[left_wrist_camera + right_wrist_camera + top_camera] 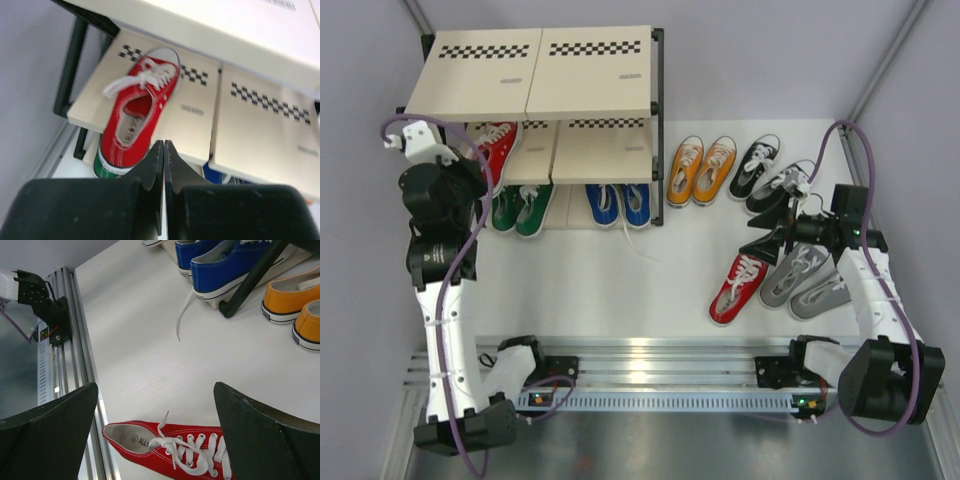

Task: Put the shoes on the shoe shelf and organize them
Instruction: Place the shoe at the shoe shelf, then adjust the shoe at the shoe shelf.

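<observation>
Left end effector is pinched completely shut and empty, its tips just off the heel of the shelved red sneaker. I can't tell whether they touch it. That sneaker lies on the left board of the middle tier of the shoe shelf, toe pointing in toward the back and heel hanging a little over the front edge. Beneath it, the green pair and blue pair sit side by side on the bottom tier.

Over on the right, the right end effector is spread as wide as it goes, gripping nothing, and hovers over the loose red sneaker out on the table. This is the relation that counts: the sneaker lies right below the open fingers, but its long axis runs from one finger across to the other, heel opening toward one and toe tucked behind the other. So the jaws line up along its length, not across its width. My read is that the wrist must swing round before dropping, so the fingers close on the sneaker's sides.

The right arm is plainly the nearer one; the left is well apart at the shelf. The grey pair lies just beside the target and could get nudged. The orange pair and black pair are also unshelved.
</observation>
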Robot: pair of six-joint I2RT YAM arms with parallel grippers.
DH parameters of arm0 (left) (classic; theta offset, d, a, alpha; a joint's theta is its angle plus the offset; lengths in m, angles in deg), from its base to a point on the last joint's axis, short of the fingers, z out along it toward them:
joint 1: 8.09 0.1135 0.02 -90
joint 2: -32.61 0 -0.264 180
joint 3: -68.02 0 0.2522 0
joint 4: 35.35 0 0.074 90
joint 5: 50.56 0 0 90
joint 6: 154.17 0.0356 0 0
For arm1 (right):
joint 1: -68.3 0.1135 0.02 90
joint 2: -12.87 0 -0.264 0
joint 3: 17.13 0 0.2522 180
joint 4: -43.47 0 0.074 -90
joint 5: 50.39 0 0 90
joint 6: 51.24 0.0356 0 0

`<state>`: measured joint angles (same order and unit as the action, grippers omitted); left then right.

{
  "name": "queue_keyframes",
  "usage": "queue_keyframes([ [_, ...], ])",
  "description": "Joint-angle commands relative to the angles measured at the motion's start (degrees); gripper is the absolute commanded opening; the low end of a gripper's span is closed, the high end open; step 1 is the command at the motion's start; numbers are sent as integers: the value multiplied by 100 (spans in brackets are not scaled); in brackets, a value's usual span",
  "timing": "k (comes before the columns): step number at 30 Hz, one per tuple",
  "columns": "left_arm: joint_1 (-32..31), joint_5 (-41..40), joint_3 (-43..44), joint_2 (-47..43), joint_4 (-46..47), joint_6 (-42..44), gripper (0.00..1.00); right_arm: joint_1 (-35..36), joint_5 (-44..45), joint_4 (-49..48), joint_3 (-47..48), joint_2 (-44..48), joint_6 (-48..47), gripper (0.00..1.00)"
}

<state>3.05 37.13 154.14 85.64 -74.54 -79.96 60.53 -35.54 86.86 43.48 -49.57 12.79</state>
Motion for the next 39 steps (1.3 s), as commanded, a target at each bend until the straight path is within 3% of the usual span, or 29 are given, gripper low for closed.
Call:
queue_keyframes([
  [1, 29, 1221, -501, -249, -59, 548, 0, -119, -263, -45, 184, 38, -232, 99],
  [3, 20, 1924, -818, -433, 160, 901, 0, -119, -263, -36, 184, 38, -241, 99],
  [7, -120, 2506, -1329, -409, 644, 1866, 0, -119, -280, -27, 184, 21, -250, 100],
  [18, -454, 1409, -1434, 357, 1453, 2862, 0, -128, -272, 175, 246, -6, -452, 99],
  [22, -454, 1347, -1944, -266, 1567, 2643, 0, -128, -263, 228, 272, -6, -522, 99],
  [27, -446, 434, -2525, -1014, 1498, 2160, 0, -128, -298, 306, 298, -41, -592, 99],
  [34, -227, -411, -2157, -462, 1077, 808, 0, -137, -298, 438, 334, 3, -707, 99],
  [39, 597, 350, -1883, -92, 627, -352, 0, -172, -315, 500, 360, 12, -777, 99],
])
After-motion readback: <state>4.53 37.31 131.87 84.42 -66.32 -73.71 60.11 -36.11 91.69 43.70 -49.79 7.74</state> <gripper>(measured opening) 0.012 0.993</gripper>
